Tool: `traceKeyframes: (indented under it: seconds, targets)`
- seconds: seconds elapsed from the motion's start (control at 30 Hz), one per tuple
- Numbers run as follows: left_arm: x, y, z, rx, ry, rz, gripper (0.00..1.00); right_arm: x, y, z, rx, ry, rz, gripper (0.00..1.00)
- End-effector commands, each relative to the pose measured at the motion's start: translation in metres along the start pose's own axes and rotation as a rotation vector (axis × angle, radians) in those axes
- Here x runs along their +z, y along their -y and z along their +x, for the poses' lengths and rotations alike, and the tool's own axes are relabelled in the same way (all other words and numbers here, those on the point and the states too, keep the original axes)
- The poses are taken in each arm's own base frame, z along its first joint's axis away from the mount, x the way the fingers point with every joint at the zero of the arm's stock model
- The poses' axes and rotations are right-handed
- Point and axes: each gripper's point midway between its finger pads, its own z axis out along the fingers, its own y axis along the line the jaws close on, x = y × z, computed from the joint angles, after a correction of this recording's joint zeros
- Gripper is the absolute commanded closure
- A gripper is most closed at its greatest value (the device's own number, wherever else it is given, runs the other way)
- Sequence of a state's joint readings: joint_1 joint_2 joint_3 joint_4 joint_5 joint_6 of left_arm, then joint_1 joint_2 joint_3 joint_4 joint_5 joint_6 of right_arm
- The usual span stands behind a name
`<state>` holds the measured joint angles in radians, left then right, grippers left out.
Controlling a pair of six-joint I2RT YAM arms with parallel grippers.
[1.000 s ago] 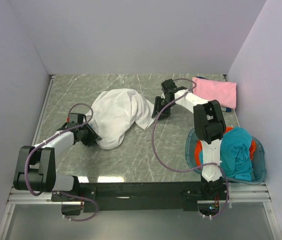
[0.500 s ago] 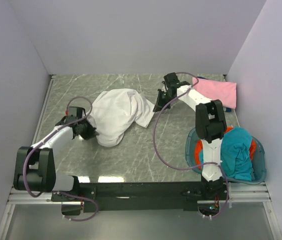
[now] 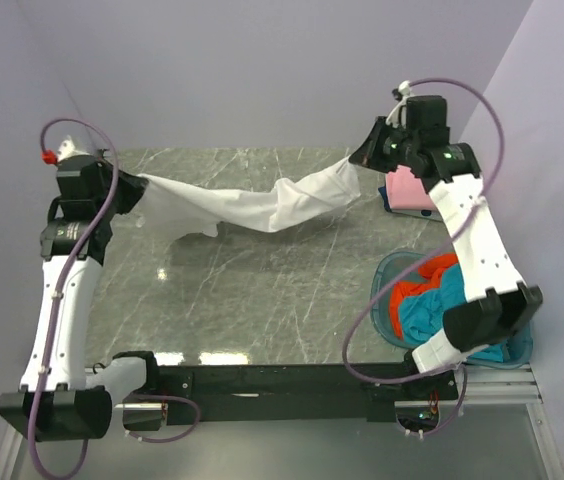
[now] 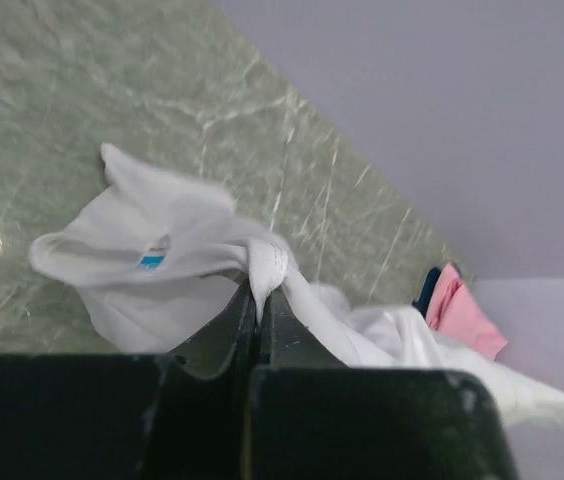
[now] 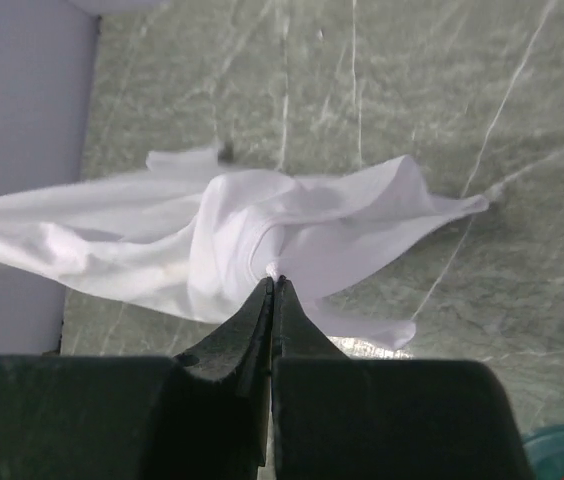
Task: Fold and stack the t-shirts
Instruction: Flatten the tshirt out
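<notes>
The white t-shirt [image 3: 252, 205] hangs stretched in the air between both arms above the far part of the table. My left gripper [image 3: 134, 186] is shut on its left end, the hem pinched at the fingertips [image 4: 262, 292]. My right gripper [image 3: 365, 158] is shut on its right end; a fold of white t-shirt [image 5: 262, 230] is nipped at the tips [image 5: 273, 283]. The pink t-shirt [image 3: 409, 190] lies folded at the far right, also in the left wrist view [image 4: 465, 315]. The teal t-shirt [image 3: 432, 305] and the orange-red t-shirt [image 3: 402, 300] sit crumpled in the basket.
A round translucent blue basket [image 3: 382, 285] stands at the near right, partly behind my right arm. A dark blue object [image 4: 427, 290] lies beside the pink shirt. Grey walls close in the marble-patterned table [image 3: 262, 290] on three sides.
Both grippers closed on the white shirt on the table, then rose and swung far apart, lifting it and pulling it out into a long band.
</notes>
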<state>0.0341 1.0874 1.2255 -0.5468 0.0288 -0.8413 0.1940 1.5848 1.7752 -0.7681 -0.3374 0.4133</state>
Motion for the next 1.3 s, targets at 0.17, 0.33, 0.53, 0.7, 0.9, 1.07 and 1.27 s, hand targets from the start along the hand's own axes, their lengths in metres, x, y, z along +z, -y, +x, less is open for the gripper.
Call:
traceKeyframes:
  seconds: [0.17,0.33,0.53,0.7,0.9,1.07,1.27]
  targets:
    - [-0.037,0.021,-0.045,0.014,0.131,0.046,1.00,-0.070,-0.015,-0.041,-0.058,0.251,0.052,1.00]
    - [0.029,-0.007,-0.029,0.038,0.009,0.000,0.98,-0.002,0.023,-0.035,0.024,0.111,0.120,1.00]
    - [0.115,-0.033,-0.011,0.063,-0.127,-0.020,0.29,0.092,0.055,0.016,0.084,-0.190,0.083,0.79]
    - [0.110,-0.046,0.026,0.058,-0.200,-0.036,0.25,0.096,0.074,0.058,0.102,-0.274,0.124,0.56]
    - [0.063,-0.097,0.102,0.026,-0.337,-0.162,0.35,0.081,0.091,0.105,0.129,-0.310,0.150,0.55]
    - [0.036,-0.134,0.169,0.009,-0.443,-0.279,0.41,0.075,0.096,0.138,0.168,-0.354,0.145,0.55]
    - [0.020,-0.150,0.205,0.001,-0.500,-0.362,0.48,0.075,0.093,0.144,0.188,-0.356,0.133,0.55]
